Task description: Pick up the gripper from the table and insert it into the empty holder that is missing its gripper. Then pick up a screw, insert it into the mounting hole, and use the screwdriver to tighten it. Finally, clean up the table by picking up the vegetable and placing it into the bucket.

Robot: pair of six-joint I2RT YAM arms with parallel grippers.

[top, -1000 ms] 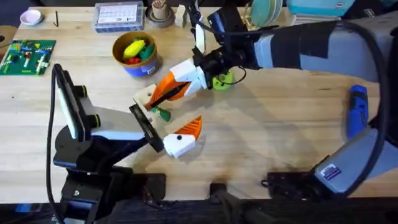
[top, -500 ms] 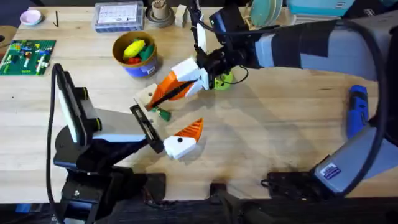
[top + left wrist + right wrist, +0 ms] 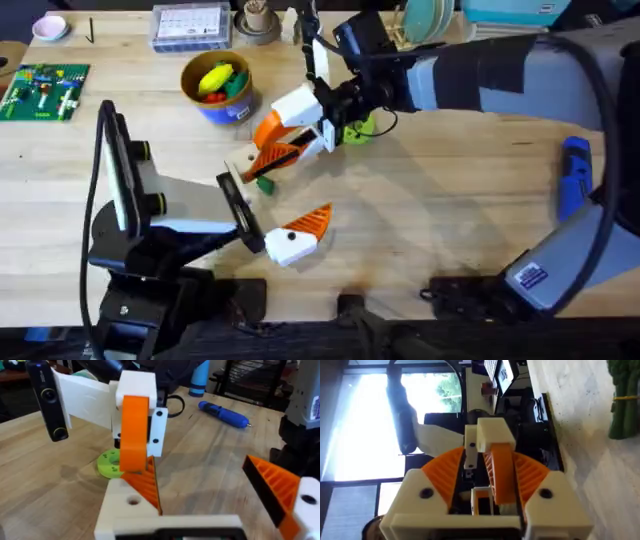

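The orange ribbed gripper [image 3: 281,158] [image 3: 146,484] sits on the cream-white holder [image 3: 237,160] [image 3: 120,512], which is one finger of my left gripper [image 3: 305,185] [image 3: 200,465]. That gripper is open wide. An empty hole [image 3: 132,501] shows in the holder. My right gripper [image 3: 285,140] [image 3: 492,460] hangs open just above, astride the wedge's tip. The small green vegetable [image 3: 263,183] [image 3: 622,405] lies on the table under the holder. The blue bucket [image 3: 215,108] stands at the back left, and the blue screwdriver [image 3: 573,178] [image 3: 223,413] lies far right.
A green ring disc [image 3: 355,128] [image 3: 109,462] lies behind the right gripper. A clear parts box [image 3: 190,27], a pink bowl [image 3: 48,27] and a green board [image 3: 45,90] line the back and left. Bare wood stretches across the middle right.
The right gripper has lifted and tilted up off the holder, leaving the orange wedge on it. The left arm has shifted slightly to the right.
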